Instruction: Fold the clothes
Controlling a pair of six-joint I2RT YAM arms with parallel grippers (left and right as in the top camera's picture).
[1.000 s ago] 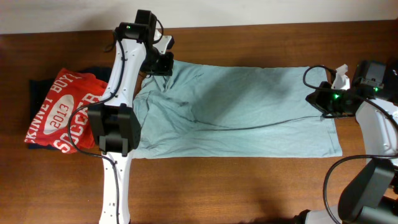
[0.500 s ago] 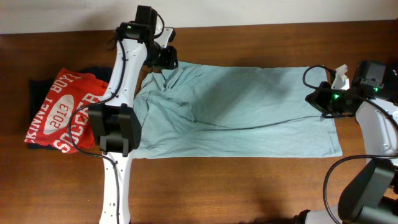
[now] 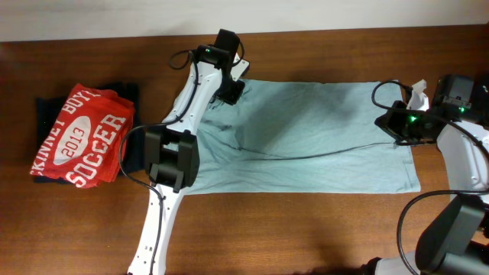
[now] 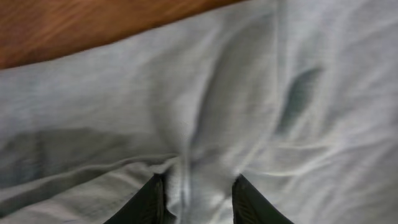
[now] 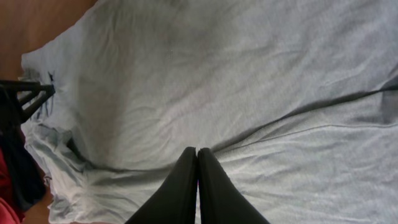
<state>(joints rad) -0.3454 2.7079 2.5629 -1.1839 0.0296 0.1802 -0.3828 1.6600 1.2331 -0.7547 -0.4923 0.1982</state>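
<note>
the pale grey-blue t-shirt [image 3: 306, 130] lies spread lengthwise across the middle of the worktop [image 3: 306, 229], mostly flat. there is rumpling at its left end and a long crease runs across it towards the right edge. the red t-shirt [image 3: 76, 141] sits well off to the left on top of the black garment [image 3: 46, 103], clear of the work, which i take to be a set-aside pile.

my left arm is stretched far forward and angled inward over the left end of the t-shirt. it puts the left gripper [image 3: 231, 90] on the far edge of the cloth. in the wrist view its fingers [image 4: 152, 199] stand part-way spread and straddle a small raised ridge of fabric. the gap looks too wide for thin cotton to fill, so i read it as placed for a pinch, not biting yet.

my right arm is bent back by the right side of the worktop, with the right gripper [image 3: 391, 124] at the right edge of the t-shirt, where the long crease ends. its fingers are pressed together, tips hovering above that crease. no layer of cloth is caught between them.

with one gripper at each end, i judge only the left is working the cloth while the right waits above it.
</note>
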